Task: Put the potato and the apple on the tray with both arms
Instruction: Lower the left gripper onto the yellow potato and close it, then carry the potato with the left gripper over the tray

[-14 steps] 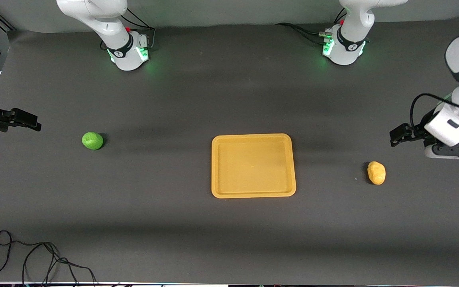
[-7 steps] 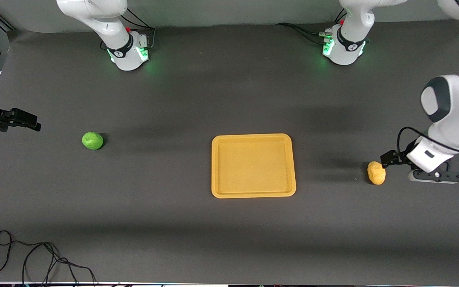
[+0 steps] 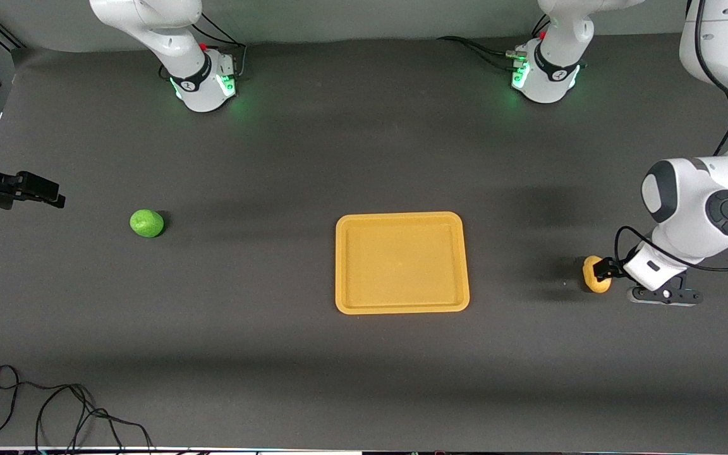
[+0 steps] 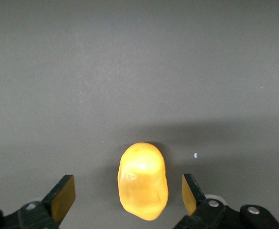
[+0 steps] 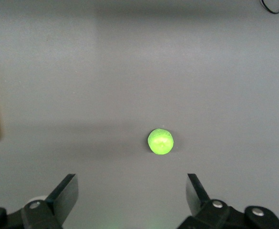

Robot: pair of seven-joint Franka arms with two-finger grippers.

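The yellow-orange potato [image 3: 592, 279] lies on the dark table toward the left arm's end. My left gripper [image 3: 601, 270] is still above it and open, one finger on each side of the potato [image 4: 143, 181] with gaps showing, in the left wrist view [image 4: 129, 192]. The green apple [image 3: 146, 223] lies toward the right arm's end. My right gripper [image 3: 45, 193] is open and empty, apart from the apple [image 5: 160, 141], which shows ahead of its fingers [image 5: 63, 193]. The tray [image 3: 402, 217] lies empty between the two fruits.
Black cables [image 3: 54, 411] lie at the table corner nearest the front camera, at the right arm's end. The two arm bases [image 3: 203, 85] [image 3: 544, 79] stand along the table edge farthest from that camera.
My left arm has swung down and toward the front camera, bringing its open gripper from high beside the potato to above it. The right arm, apple, potato and tray have not moved.
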